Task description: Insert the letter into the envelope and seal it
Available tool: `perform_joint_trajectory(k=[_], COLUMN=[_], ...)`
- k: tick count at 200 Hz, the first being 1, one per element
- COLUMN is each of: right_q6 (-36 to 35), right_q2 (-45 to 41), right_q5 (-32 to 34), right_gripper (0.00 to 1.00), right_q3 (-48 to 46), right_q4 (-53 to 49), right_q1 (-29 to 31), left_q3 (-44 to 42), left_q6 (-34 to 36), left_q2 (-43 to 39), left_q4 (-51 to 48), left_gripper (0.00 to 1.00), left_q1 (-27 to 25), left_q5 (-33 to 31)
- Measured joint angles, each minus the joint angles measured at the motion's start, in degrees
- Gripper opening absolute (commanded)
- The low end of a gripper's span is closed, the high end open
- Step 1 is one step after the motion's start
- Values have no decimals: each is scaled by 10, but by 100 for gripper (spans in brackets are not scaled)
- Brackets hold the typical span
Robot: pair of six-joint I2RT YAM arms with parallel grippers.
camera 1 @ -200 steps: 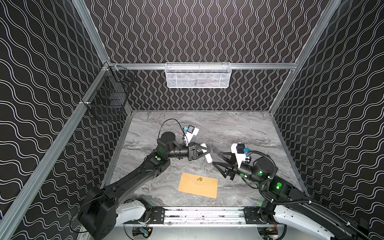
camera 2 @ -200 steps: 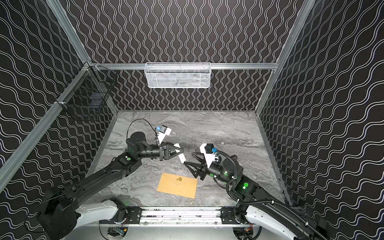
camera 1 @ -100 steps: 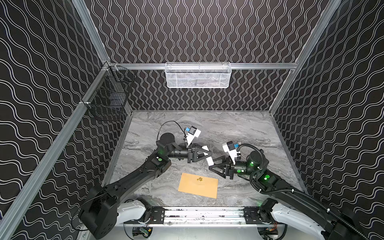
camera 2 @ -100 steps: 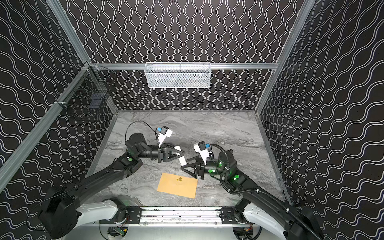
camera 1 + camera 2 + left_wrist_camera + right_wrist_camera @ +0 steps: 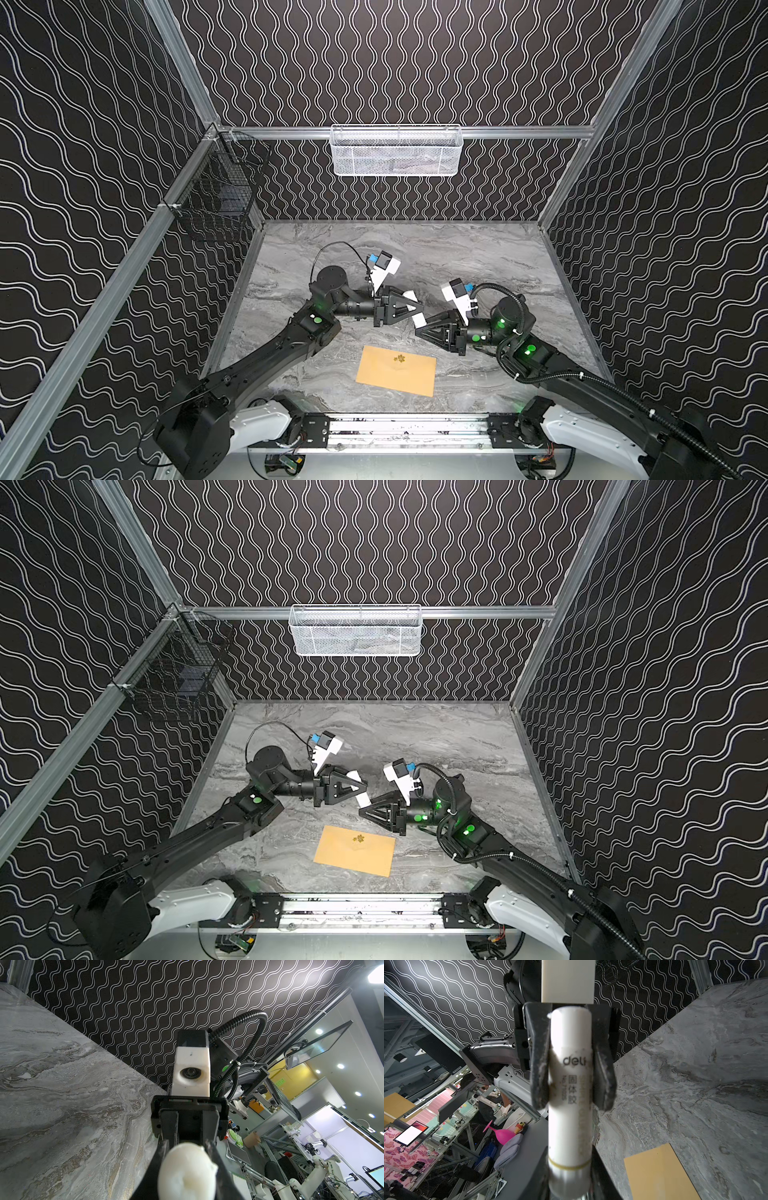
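**Desk:** Where is the envelope (image 5: 397,370) relative to your grippers?

**Operator:** In both top views I see it flat on the table (image 5: 478,257), low in the centre of the frame. It is turned slightly askew, with its gold flower mark facing up. Both grippers sit higher in the frame than the envelope, and neither one touches it.

**Desk:** And what are the grippers doing?

**Operator:** My left gripper (image 5: 420,308) reaches in from the left of the frame and is clamped across a white glue stick (image 5: 418,320). My right gripper (image 5: 417,329) comes in from the right and meets the stick's lower end, almost tip to tip with the left one. They meet near the middle of the frame, just above the envelope's upper edge.

**Desk:** Is the right one closed?

**Operator:** In the right wrist view my own fingers (image 5: 600,1184) are blurred, but they sit against both sides of the stick's near end, so I read it as gripping. The left gripper's fingers (image 5: 538,1064) pinch the stick farther along. A corner of the envelope shows at the lower right of that view, apart from the stick.
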Motion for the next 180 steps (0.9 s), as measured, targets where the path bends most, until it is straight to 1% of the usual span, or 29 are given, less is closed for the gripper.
perform_joint_trajectory(k=[26,45,64,76,86,107,126,133,149,164,180], right_q6=[-33,-71,-103,-117,-122,-117,-91,-80,-54,-42,-43], right_q2=[-5,-7,-4,7,19,59,112,130,172,188,177], right_q5=[44,121,249,349,430,578,711,751,834,872,877], right_gripper=[16,15,14,13,12,13,17,18,26,35,45], right_q3=[34,84,140,175,203,261,317,335,373,387,381], right_q4=[-81,-188,-294,-356,-401,-487,-553,-577,-625,-648,-633], right_q1=[15,43,96,143,180,243,301,318,352,368,374], left_q3=[5,10,19,22,24,26,28,28,28,28,26], left_q6=[15,28,44,50,55,59,59,59,59,58,61], left_q2=[-7,-16,-21,-22,-22,-15,-11,-10,-8,-7,-5], left_q4=[-25,-51,-81,-100,-115,-129,-130,-131,-131,-130,-133], left_gripper=[0,0,0,0,0,0,0,0,0,0,0], left_q1=[1,1,0,0,0,-1,0,0,0,0,2], left_q5=[-16,-38,-60,-70,-78,-96,-106,-109,-111,-110,-118])
